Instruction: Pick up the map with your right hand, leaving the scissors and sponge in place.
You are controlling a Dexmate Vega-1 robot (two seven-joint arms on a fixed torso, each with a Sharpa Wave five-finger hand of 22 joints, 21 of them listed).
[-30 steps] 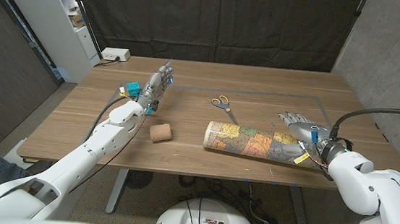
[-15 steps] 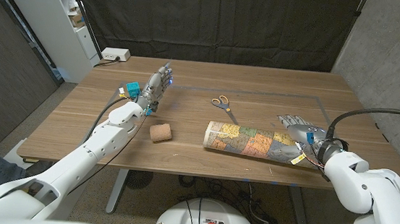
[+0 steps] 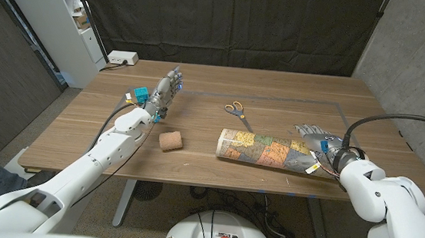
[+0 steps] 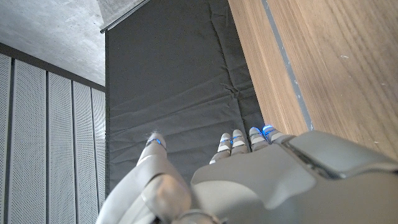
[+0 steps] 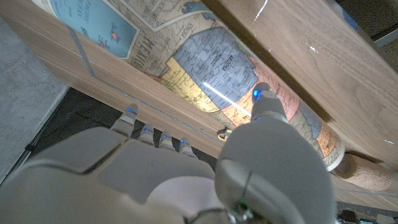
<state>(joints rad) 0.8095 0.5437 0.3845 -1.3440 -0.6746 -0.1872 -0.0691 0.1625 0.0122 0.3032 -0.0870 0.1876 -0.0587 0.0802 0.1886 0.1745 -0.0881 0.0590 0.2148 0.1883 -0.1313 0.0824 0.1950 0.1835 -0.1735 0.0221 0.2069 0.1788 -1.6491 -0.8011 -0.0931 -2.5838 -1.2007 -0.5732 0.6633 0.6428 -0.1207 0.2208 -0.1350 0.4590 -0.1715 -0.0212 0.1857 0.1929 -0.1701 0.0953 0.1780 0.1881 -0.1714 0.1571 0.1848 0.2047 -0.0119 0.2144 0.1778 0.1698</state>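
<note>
Map: the rolled-up paper map with coloured patches [image 3: 267, 150] lies on its side on the brown wooden table [image 3: 276, 98], near the front edge, right of the middle.
Right hand: the right hand [image 3: 317, 137] is at the map's right end, fingers spread around it; whether it grips is unclear.
Left hand: the left hand [image 3: 167, 89] is held up, far left, fingers apart, holding nothing.
Scissors: the yellow-handled scissors [image 3: 235, 110] lie just behind the map.
Sponge: the small brown sponge [image 3: 170, 140] sits left of the map.
</note>
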